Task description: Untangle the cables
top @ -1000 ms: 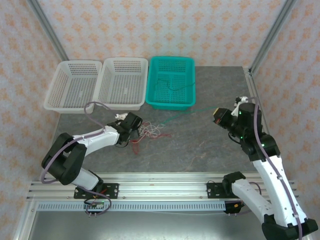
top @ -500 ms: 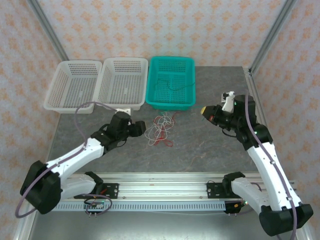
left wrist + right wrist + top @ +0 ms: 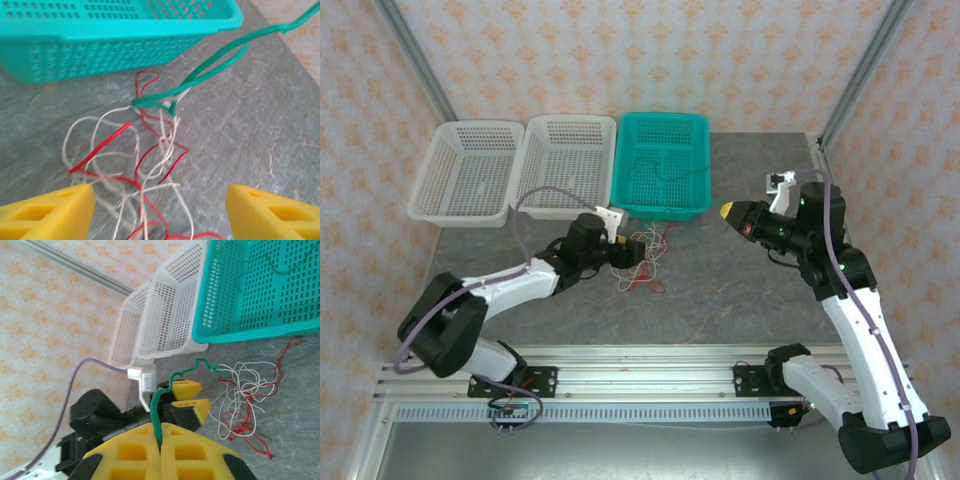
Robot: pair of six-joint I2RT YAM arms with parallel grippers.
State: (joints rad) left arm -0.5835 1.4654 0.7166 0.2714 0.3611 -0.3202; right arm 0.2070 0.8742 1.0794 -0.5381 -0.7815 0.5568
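Our left tool [image 3: 638, 250] hangs with fingers apart over the red and white cables [image 3: 648, 265] tangled on the desk [image 3: 720, 290] just near of the teal basket [image 3: 660, 208], while our right tool [image 3: 728, 212] is clamped on the green cable [image 3: 158, 412] leading left into that tangle.

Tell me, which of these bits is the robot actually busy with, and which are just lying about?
Busy with: the red and white cable tangle, at the open left jaws; the green cable, pinched in the shut right jaws.
Lying about: the teal basket; the far-left white basket; the middle white basket.
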